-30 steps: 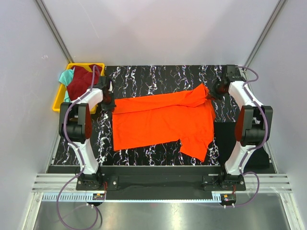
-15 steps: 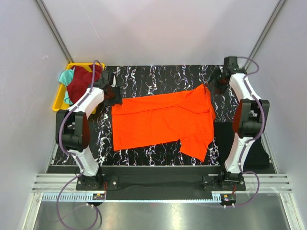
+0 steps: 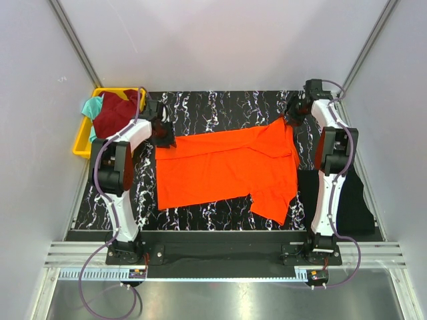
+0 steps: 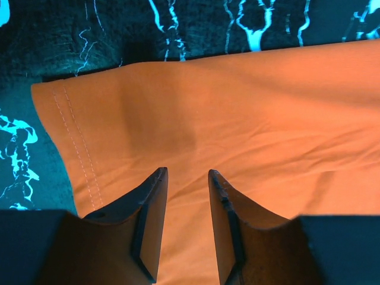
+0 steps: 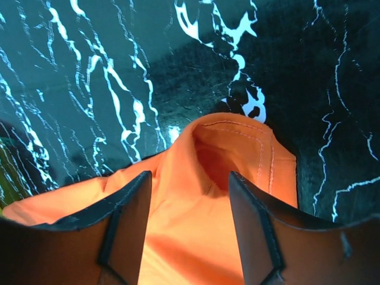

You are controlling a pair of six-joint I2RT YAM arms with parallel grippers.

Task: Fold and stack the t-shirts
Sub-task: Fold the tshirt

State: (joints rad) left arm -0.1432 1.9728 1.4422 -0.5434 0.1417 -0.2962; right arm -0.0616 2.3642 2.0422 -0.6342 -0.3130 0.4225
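Observation:
An orange t-shirt (image 3: 227,167) lies spread on the black marbled table (image 3: 220,103), with one sleeve pointing toward the near right. My left gripper (image 3: 163,133) hovers over the shirt's far left corner. In the left wrist view this gripper (image 4: 187,175) is open, with the hemmed orange cloth (image 4: 267,119) lying flat beneath it and nothing between the fingers. My right gripper (image 3: 293,115) is at the shirt's far right corner. In the right wrist view it (image 5: 190,178) stands open around a raised hump of orange fabric (image 5: 237,142), not pinching it.
A yellow bin (image 3: 81,140) at the far left holds a maroon shirt (image 3: 113,113) and a teal one (image 3: 90,107). A black cloth (image 3: 353,200) lies along the table's right side. Grey walls enclose the back and sides.
Both grippers have opened and let go of the shirt's far corners. The far edge has settled onto the table. Both arms reach farther toward the back.

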